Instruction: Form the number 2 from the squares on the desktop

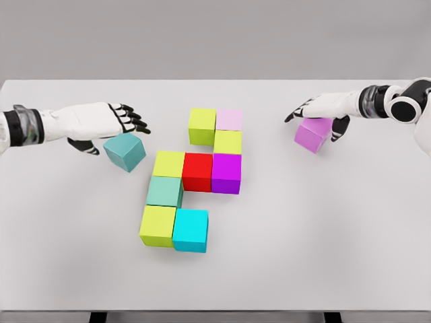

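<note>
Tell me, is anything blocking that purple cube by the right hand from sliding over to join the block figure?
Nothing visible does. The violet cube under the right hand sits apart from the figure, and only bare table lies between it and the pale pink cube.

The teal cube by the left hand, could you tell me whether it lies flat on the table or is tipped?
Flat, only turned: the teal cube sits askew beside the left hand, edges slanted, unlike the squarely lying assembled cubes.
</note>
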`<control>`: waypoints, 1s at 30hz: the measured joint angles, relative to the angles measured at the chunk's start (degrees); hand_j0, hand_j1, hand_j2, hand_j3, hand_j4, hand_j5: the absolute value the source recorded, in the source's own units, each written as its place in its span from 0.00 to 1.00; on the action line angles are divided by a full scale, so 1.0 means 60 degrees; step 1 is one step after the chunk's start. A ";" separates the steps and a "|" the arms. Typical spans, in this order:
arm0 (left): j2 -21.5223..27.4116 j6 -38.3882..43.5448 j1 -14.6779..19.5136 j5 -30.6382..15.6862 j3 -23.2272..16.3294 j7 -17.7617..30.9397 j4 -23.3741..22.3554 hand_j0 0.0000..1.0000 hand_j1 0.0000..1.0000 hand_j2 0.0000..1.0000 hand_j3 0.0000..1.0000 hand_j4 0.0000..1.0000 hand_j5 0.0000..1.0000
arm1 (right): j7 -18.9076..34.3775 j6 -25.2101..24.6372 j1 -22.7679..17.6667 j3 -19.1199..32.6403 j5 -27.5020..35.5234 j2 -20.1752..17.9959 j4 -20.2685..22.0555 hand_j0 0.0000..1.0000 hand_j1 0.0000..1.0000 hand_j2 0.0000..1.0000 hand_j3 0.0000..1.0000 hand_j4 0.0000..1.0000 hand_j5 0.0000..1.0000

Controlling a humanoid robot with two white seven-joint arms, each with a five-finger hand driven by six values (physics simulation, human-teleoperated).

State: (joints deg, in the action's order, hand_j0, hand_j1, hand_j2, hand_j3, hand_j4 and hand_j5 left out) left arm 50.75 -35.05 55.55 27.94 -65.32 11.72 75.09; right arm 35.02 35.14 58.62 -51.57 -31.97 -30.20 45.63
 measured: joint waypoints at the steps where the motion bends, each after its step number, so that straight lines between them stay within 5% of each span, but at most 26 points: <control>1: -0.0033 0.0000 0.0000 0.0002 -0.0015 0.0000 -0.0020 1.00 1.00 1.00 1.00 1.00 1.00 | 0.0000 0.0001 -0.0015 0.0004 -0.0002 -0.0004 0.0055 0.78 0.78 0.78 0.78 0.78 0.78; 4: -0.0162 0.0000 0.0015 0.0008 -0.0045 0.0027 -0.0134 1.00 1.00 1.00 1.00 1.00 1.00 | 0.0000 0.0000 -0.0015 0.0017 0.0004 -0.0011 0.0216 0.68 0.68 0.68 0.68 0.68 0.68; 16: -0.0516 0.0000 0.0190 0.0234 -0.0400 0.0058 -0.0521 1.00 1.00 1.00 1.00 1.00 1.00 | 0.0000 -0.0002 0.0000 0.0097 0.0064 -0.0094 0.0385 0.57 0.57 0.57 0.57 0.57 0.57; 22: -0.0606 0.0000 0.0190 0.0301 -0.0525 0.0062 -0.0632 1.00 1.00 1.00 1.00 1.00 1.00 | 0.0002 0.0003 -0.0161 0.0122 0.0136 -0.0787 0.1662 0.57 0.57 0.57 0.57 0.57 0.57; 30: -0.0789 0.0000 0.0190 0.0607 -0.0552 0.0059 -0.0908 1.00 1.00 1.00 1.00 1.00 1.00 | 0.0003 0.0006 -0.0879 0.0121 0.0510 -0.2304 0.4205 0.57 0.57 0.57 0.57 0.57 0.57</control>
State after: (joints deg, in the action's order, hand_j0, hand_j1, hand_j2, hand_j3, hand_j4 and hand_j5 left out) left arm 46.02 -35.05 56.69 31.58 -68.63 12.07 69.64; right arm 35.04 35.17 53.35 -50.85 -28.91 -44.03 70.86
